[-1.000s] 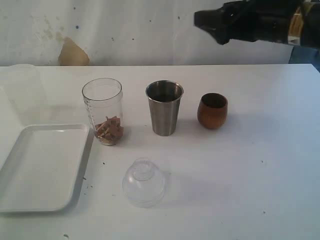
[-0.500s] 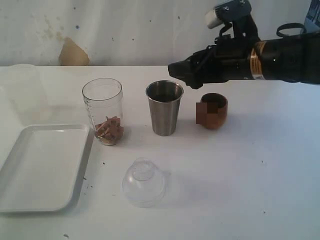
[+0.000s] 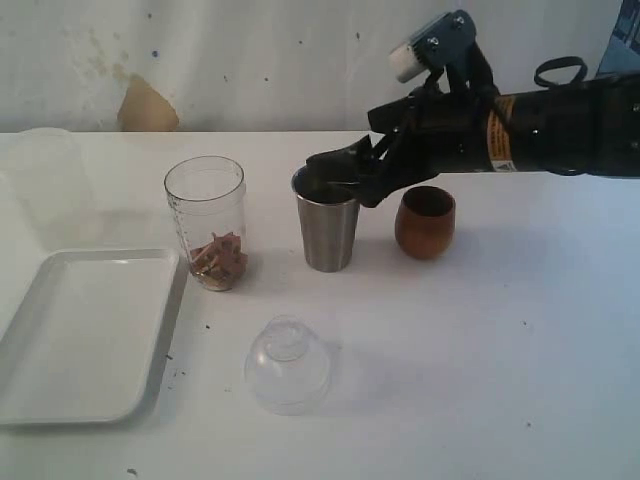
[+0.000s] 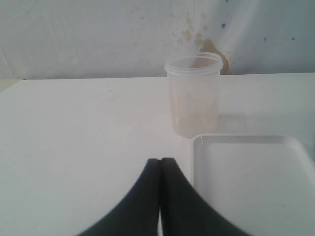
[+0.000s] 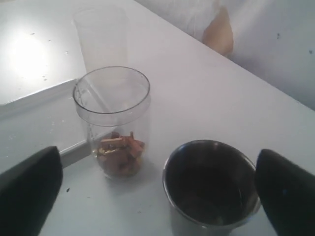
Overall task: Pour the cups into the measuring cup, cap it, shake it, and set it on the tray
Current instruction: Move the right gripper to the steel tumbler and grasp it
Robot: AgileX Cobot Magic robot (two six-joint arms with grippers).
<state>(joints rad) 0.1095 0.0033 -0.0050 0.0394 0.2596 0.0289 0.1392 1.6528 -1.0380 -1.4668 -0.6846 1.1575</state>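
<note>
**Right gripper spread wide at the rim of the steel tumbler**

The right gripper (image 3: 335,170) reaches in from the right and hangs at the top of the steel tumbler (image 3: 329,225), its dark fingertips overlapping the rim in the exterior view. In the right wrist view the gripper (image 5: 158,191) is released: one finger (image 5: 29,189) and the other stand far apart with the tumbler (image 5: 211,191) between them. The tumbler stands upright on the table (image 3: 500,380). Whether either finger touches its wall cannot be told. Its inside looks dark, and what it holds cannot be made out.

The tumbler is the middle of a row of three. The wooden cup (image 3: 425,222) stands just to its right, upright and apart from it, below the arm. The measuring cup (image 3: 206,222) stands to its left, open at the top, with brownish-orange bits (image 3: 220,262) heaped at the bottom. A clear domed lid (image 3: 288,365) lies on the table nearer than the row, between the measuring cup and the tumbler.

The tray (image 3: 80,335) lies at the near left, its right edge just beside the measuring cup. A frosted cup (image 3: 45,180) stands at the far left, beyond the tray.

The left gripper (image 4: 160,169) is clenched, fingers pressed together with nothing between them, near the tray's left edge (image 4: 197,162) and facing the frosted cup (image 4: 193,96).
</note>
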